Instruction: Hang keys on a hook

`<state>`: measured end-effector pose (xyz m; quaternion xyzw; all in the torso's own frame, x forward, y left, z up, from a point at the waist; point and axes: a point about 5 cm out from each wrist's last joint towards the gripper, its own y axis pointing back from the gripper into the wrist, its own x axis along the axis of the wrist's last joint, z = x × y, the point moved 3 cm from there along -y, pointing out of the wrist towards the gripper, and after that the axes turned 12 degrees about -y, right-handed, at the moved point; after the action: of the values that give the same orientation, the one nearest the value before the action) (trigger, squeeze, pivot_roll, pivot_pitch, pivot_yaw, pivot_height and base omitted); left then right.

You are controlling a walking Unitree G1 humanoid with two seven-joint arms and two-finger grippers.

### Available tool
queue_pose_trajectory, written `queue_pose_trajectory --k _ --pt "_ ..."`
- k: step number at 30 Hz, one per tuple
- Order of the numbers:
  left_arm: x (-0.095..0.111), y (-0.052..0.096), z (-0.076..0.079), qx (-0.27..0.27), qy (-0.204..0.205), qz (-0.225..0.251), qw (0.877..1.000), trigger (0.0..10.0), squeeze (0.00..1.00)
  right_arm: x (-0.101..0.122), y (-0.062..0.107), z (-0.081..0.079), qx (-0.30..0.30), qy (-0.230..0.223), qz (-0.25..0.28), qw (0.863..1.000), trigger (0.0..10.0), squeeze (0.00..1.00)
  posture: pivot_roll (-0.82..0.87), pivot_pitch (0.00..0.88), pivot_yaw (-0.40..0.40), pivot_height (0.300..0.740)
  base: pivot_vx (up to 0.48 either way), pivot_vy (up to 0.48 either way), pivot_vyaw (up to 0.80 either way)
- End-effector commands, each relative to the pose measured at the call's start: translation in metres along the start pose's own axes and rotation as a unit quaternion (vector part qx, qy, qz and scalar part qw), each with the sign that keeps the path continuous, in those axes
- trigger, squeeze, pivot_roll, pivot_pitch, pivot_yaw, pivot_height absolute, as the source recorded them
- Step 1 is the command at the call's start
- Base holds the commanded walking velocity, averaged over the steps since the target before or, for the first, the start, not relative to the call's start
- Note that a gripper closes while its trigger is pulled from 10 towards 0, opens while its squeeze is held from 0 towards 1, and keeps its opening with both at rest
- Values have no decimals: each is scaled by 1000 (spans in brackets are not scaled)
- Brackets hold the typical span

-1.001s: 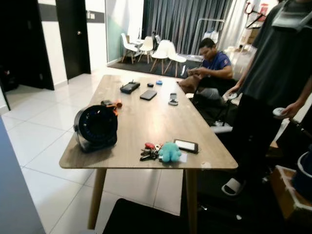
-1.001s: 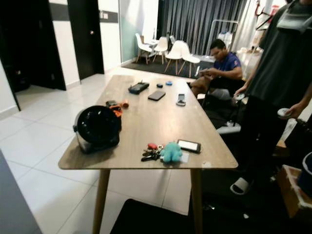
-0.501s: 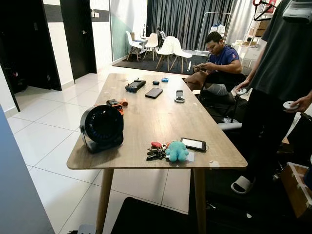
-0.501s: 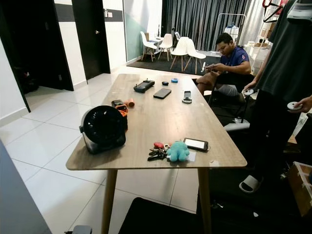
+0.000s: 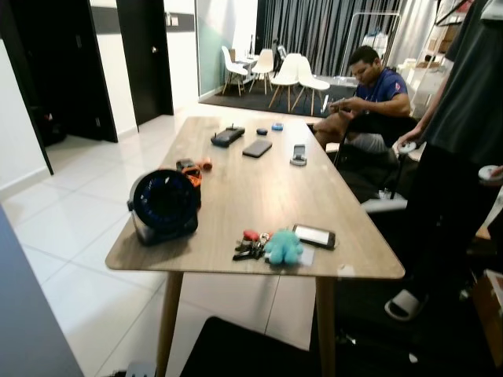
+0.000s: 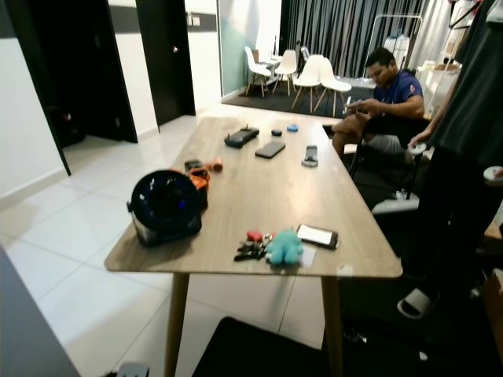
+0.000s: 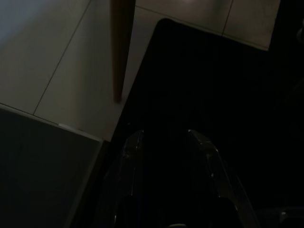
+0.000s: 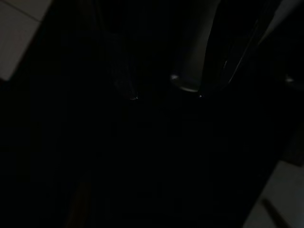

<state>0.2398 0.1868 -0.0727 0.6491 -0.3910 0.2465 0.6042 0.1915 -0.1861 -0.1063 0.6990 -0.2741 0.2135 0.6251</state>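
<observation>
Head views are evenly lit but slightly motion-blurred; both wrist views are very dark.

Left gripper (image 7: 164, 137): two long black fingers (image 7: 130, 156), glossy, rounded tips, faint highlights along edges, widening toward dark wrist housing. Right gripper (image 8: 166, 92): very dark view, two black fingers (image 8: 124, 78) barely made out, small glints at tips, surface detail too dark to tell. No cables, screws or markings discernible.
</observation>
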Motion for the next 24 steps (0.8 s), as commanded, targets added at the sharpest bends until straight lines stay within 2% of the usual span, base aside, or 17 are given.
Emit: queue_pose_trajectory --k 1,17,24 --pt "-6 2 2 -3 -1 -10 1000 10000 0 -5 0 -3 1 -4 -7 1000 10000 0 52 34 -7 740 0 -360 0" --pt "-4 1 1 -8 -11 -11 1000 10000 0 -7 1 -3 -3 -7 -8 1000 10000 0 53 34 0 740 0 -342 0" --pt "-2 -1 3 -20 -25 -15 999 10000 0 -7 1 -3 -5 -9 -8 1000 10000 0 56 35 1 740 0 0 0"
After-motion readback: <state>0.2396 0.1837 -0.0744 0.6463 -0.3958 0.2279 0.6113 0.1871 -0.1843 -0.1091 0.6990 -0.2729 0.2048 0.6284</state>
